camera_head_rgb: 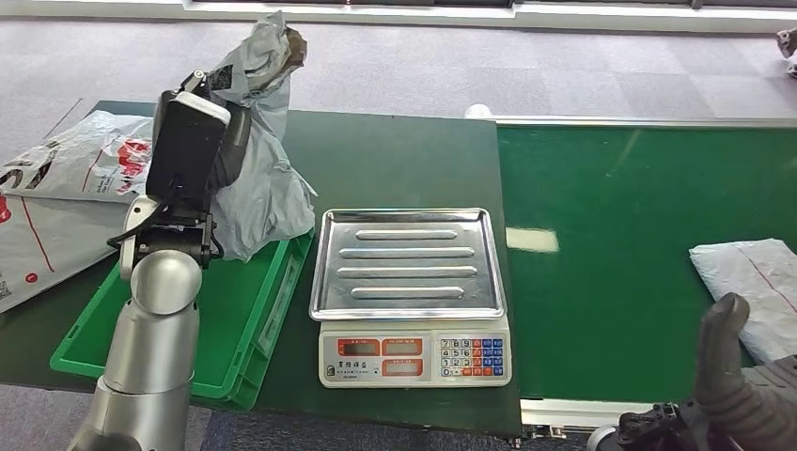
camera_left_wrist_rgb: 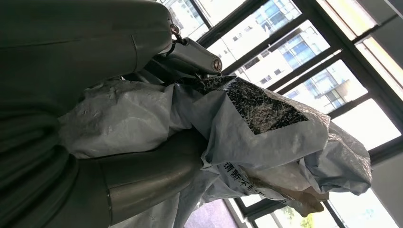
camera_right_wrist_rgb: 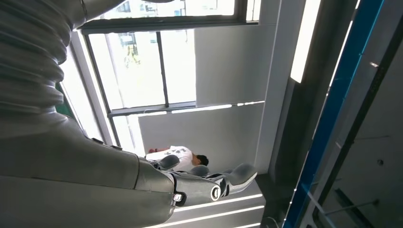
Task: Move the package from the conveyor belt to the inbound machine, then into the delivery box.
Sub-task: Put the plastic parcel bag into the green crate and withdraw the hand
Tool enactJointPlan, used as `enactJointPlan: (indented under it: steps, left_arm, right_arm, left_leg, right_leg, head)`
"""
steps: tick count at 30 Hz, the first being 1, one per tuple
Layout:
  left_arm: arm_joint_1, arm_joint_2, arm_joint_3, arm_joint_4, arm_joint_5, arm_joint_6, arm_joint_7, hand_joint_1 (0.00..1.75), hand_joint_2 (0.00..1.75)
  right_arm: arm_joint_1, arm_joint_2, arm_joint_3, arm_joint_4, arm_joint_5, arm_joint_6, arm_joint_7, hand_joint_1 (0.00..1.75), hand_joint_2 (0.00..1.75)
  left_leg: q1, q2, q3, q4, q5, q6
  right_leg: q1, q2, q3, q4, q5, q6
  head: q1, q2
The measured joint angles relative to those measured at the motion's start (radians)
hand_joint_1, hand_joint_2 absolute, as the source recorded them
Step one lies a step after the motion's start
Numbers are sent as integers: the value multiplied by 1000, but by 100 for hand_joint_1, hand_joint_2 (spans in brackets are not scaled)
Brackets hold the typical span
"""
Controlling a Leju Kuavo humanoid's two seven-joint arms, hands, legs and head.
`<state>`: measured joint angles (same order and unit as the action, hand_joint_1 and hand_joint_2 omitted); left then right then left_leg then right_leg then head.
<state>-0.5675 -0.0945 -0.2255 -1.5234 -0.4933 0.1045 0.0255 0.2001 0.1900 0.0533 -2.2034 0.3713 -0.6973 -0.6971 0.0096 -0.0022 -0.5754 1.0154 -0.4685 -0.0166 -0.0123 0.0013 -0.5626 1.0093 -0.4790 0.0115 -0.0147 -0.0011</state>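
A crumpled grey package, its printed label unreadable, is gripped by the left hand above the green delivery box, at nine o'clock from the scale. The right hand is held empty, fingers loosely extended.

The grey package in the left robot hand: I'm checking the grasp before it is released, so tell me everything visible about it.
The grey package is a soft, crumpled plastic mailer bag, wrinkled and bunched. The left robot hand grips it and holds it raised above the far end of the green crate, its upper end sticking up past the hand. The left wrist view shows a dark speckled patch, printed characters, and a brownish torn or folded end. It appears clear of the scale.
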Motion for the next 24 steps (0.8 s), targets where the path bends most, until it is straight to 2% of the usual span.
enactJointPlan:
  steps: [2,6,11,15,24]
  left_arm:
    - [21,14,33,-15,20,0,-8,170,175]
    - [49,37,70,-26,44,-2,-22,103,175]
    - [85,62,106,-28,62,-23,-31,103,175]
    - [99,72,118,-28,63,-23,-32,4,175]
    - [120,78,125,-21,63,-43,-33,0,175]
  right_arm:
    - [8,0,-4,0,-7,0,0,0,175]
    - [16,0,-8,0,-17,0,0,0,175]
    - [30,0,-10,2,-25,0,0,0,175]
    - [33,0,-11,5,-26,0,0,0,175]
    - [44,-1,-13,12,-33,0,0,0,175]
  left_leg:
    - [0,0,0,0,0,0]
    - [0,0,0,0,0,0]
    - [0,0,0,0,0,0]
    - [0,0,-1,0,0,0]
    - [0,0,-1,0,0,0]
  right_leg:
    - [0,-1,0,0,0,0]
    - [0,-1,0,0,0,0]
    - [0,0,-1,0,0,0]
    - [0,-1,-1,0,0,0]
    - [0,-1,-1,0,0,0]
  head:
    - [0,0]
    - [0,0]
    - [0,0]
    - [0,0]
    - [0,0]
